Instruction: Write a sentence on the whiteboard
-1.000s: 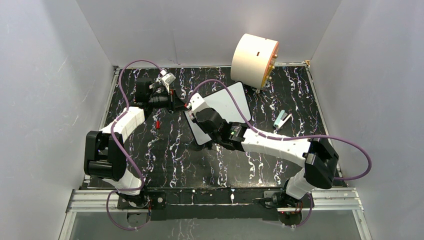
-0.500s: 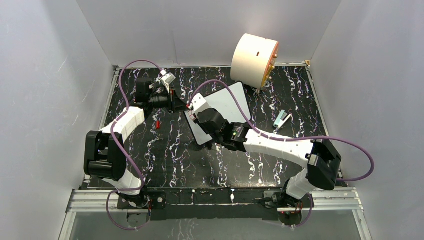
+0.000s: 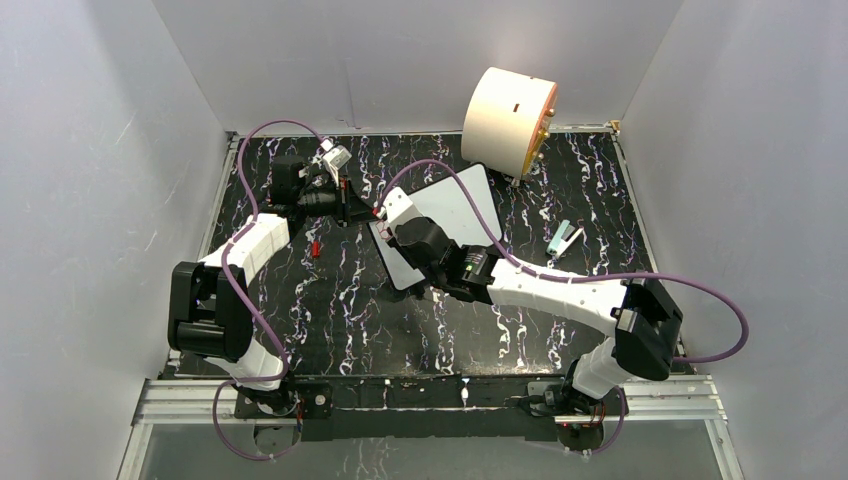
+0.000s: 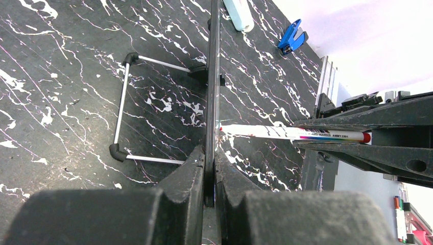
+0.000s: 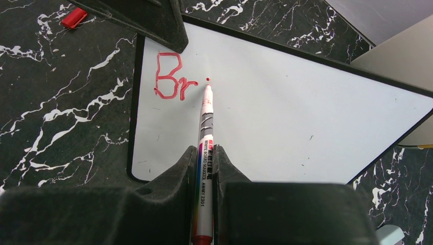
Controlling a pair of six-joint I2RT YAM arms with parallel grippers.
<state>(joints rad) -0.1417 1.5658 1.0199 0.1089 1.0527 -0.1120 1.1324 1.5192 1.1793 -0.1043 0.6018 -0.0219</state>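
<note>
The left tool (image 4: pixel 210 153) is clenching the whiteboard (image 5: pixel 286 117) by its black rim, in the middle of the surface (image 3: pixel 330 320) near the cream cylinder (image 3: pixel 508 118). The right tool (image 5: pixel 206 153) is gripping a red marker (image 5: pixel 206 122) (tip just below a red dot), and the sentence (image 5: pixel 171 77) is showing only "Br" near the board's corner.

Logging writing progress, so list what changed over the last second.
The right arm shifted slightly rightward early in the second, its elbow drifting toward the near edge; since then no visible motion. Nothing was grasped or released: the right gripper stays shut on the marker, and the left gripper stays clamped on the whiteboard by its edge. The left arm and cream cylinder kept their places.
</note>
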